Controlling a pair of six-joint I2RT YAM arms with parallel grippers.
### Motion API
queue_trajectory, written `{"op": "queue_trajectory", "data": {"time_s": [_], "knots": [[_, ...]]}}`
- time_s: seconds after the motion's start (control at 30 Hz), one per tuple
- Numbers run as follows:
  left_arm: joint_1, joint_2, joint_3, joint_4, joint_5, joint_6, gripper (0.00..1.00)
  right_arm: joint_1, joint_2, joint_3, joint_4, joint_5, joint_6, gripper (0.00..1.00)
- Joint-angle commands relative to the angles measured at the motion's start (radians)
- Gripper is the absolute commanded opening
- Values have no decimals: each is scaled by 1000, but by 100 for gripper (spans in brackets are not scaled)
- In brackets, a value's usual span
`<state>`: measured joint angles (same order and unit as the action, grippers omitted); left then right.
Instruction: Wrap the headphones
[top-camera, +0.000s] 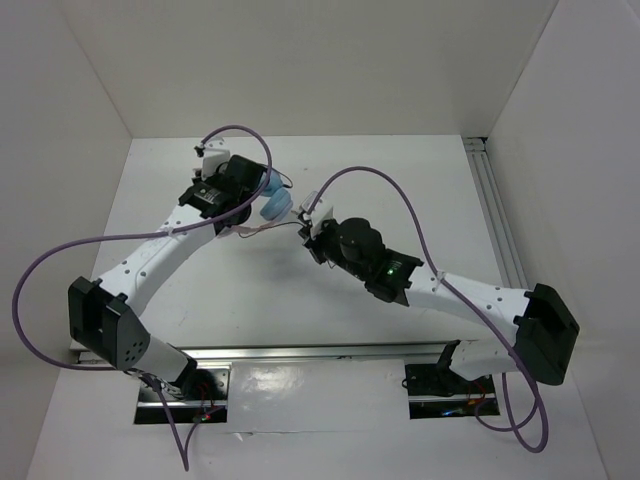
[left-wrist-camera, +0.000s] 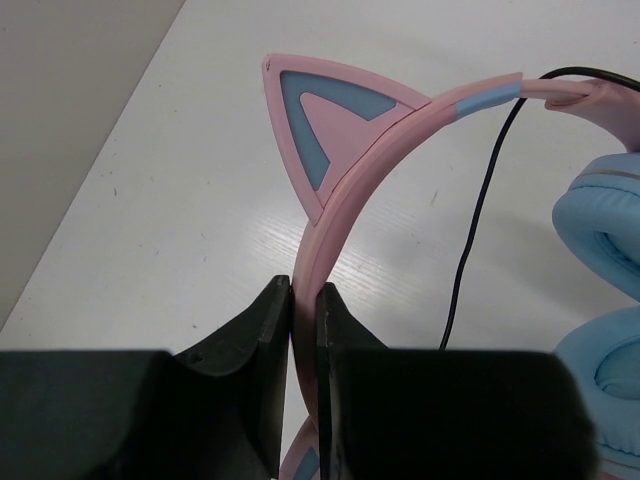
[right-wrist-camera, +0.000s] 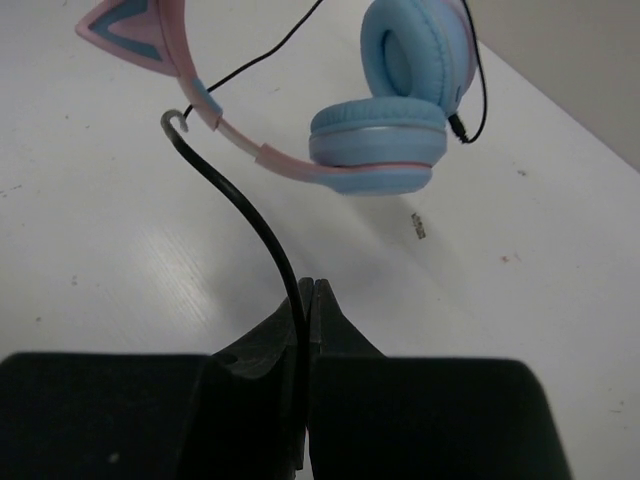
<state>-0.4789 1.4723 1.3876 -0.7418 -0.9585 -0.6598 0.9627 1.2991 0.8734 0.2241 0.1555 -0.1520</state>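
Note:
The headphones (top-camera: 273, 203) are held up over the back of the table. In the left wrist view my left gripper (left-wrist-camera: 303, 290) is shut on the pink headband (left-wrist-camera: 330, 240), just below a cat ear (left-wrist-camera: 320, 130); a light-blue ear cup (left-wrist-camera: 600, 230) shows at the right. In the right wrist view my right gripper (right-wrist-camera: 310, 285) is shut on the thin black cord (right-wrist-camera: 250, 215), which curves up to the headband (right-wrist-camera: 215, 115). The two ear cups (right-wrist-camera: 385, 150) hang above the table, and the cord plugs into the upper cup. From above, the right gripper (top-camera: 308, 230) sits right of the headphones.
Thick purple robot cables (top-camera: 395, 195) loop over both arms. White walls enclose the table on the left, back and right. A metal rail (top-camera: 495, 200) runs along the right edge. A small dark speck (right-wrist-camera: 418, 227) lies on the table under the ear cups.

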Motion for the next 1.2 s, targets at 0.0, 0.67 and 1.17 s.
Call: {"op": "queue_trajectory", "data": {"time_s": [0.0,0.67,1.17], "knots": [[2,-1,44,24,-16,-35,0,-13,2,91,-61,33,-47,0],[247,-1,68,5,317,-93,0,73,-73,48,-124,24,-57,0],[-9,51,-31,93,184,152,0,-153,23,232,-158,-57,-121,0]]}}
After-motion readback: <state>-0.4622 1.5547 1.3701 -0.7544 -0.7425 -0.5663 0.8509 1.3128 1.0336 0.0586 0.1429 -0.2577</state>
